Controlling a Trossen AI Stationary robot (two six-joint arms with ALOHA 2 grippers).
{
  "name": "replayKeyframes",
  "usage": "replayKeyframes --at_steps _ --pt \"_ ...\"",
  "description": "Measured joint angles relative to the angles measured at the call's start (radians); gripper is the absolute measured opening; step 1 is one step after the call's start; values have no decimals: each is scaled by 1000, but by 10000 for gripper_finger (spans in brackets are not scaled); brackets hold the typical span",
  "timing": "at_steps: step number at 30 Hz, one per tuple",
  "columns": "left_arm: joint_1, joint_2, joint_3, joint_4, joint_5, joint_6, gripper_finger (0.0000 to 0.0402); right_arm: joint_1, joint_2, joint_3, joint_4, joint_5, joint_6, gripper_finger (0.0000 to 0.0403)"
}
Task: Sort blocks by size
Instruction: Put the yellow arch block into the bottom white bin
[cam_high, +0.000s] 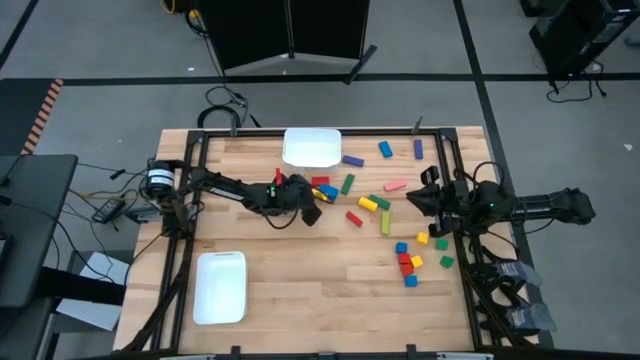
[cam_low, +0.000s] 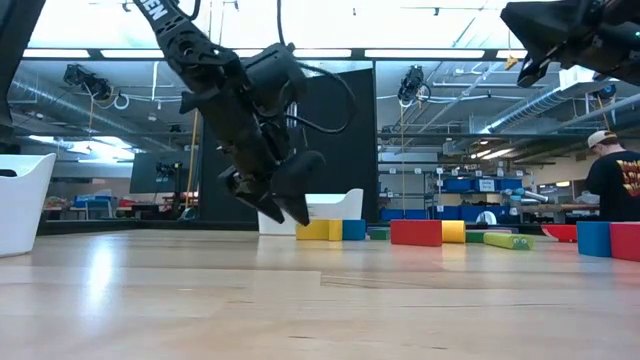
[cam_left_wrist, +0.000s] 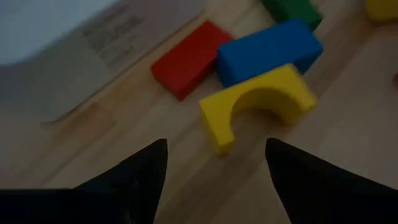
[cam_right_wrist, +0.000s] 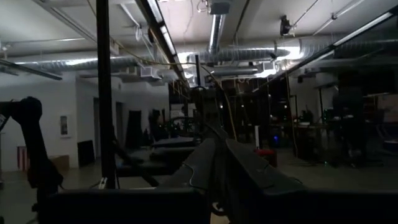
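Three blocks crowd together right ahead of the left pincer — a yellow arch block, a blue bar pressed against its far side, a red bar touching the blue one's end.

Risk, as I read it: if the arch is the target, the fingers straddle only its near end. Closing from here could clip a leg of the arch and spin it, or shove it harder into the blue bar and drag the red one along. A descent slightly off line would catch blue and yellow together. The white tray sits just beyond the cluster, so a pushed block could end up jammed against its wall.

Left arm pose: stretched from the table's left edge toward the middle, wrist pitched down, pincer low over the wood but, in the low view, not touching it. Jaws stand wide apart, nothing between them.

Right arm: parked at the right edge, pincer raised well clear of the table, its wrist camera looking out at the room; jaws nearly closed, nothing held as far as I can see.

Rest of the blocks lie scattered over the right half of the table — none in either tray. Second white tray sits near the front left corner.
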Motion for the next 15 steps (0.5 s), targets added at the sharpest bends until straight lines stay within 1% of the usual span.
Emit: replayKeyframes --at_steps 2,9,15 --pt "0 0 -22 36 7 -5 280 0 1 0 1 0 0 48" --pt "0 0 -94 260 15 0 280 0 1 1 10 0 -14 48" --pt "7 10 -113 297 5 6 280 0 1 1 10 0 -20 48"
